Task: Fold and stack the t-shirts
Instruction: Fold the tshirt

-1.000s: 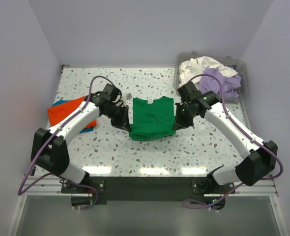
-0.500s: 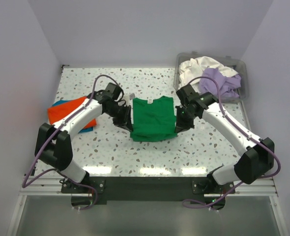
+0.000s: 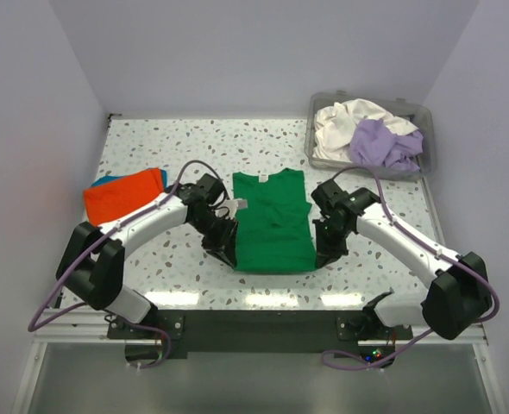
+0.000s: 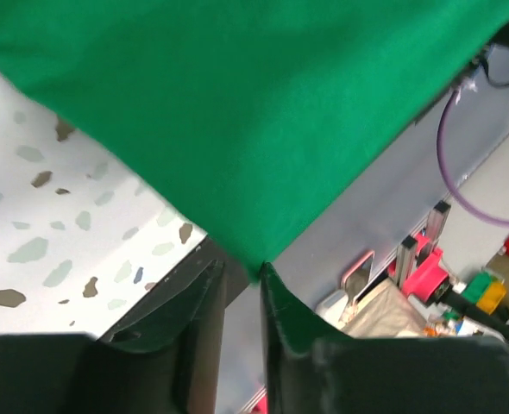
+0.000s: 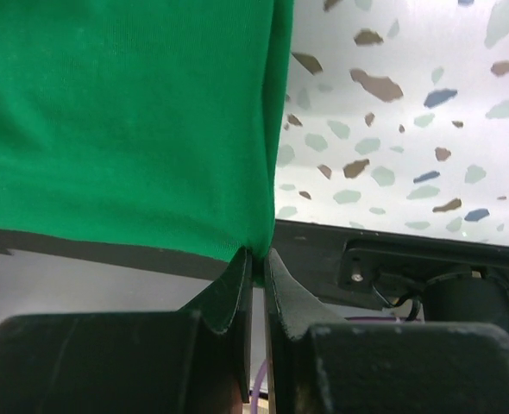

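The bright green t-shirt [image 3: 272, 224] lies spread in the middle of the table, collar at the far end and hem near the front edge. My left gripper [image 3: 229, 255] is at its near-left hem corner. In the left wrist view [image 4: 241, 266] the jaws stand a little apart, and the corner's tip [image 4: 256, 259] lies against one finger. My right gripper [image 3: 325, 256] is at the near-right hem corner. In the right wrist view [image 5: 257, 254] it is shut on the green cloth [image 5: 134, 129].
A folded orange t-shirt [image 3: 123, 194] lies on a blue one [image 3: 104, 181] at the table's left. A clear plastic bin [image 3: 430, 147] at the back right holds a white shirt [image 3: 345, 121] and a lavender shirt [image 3: 382, 142]. The table's front edge [image 3: 272, 297] runs just below the hem.
Both grippers have moved toward the front edge, drawing the green shirt's hem with them. The shirt now lies longer and flatter. The left jaws now show a gap.
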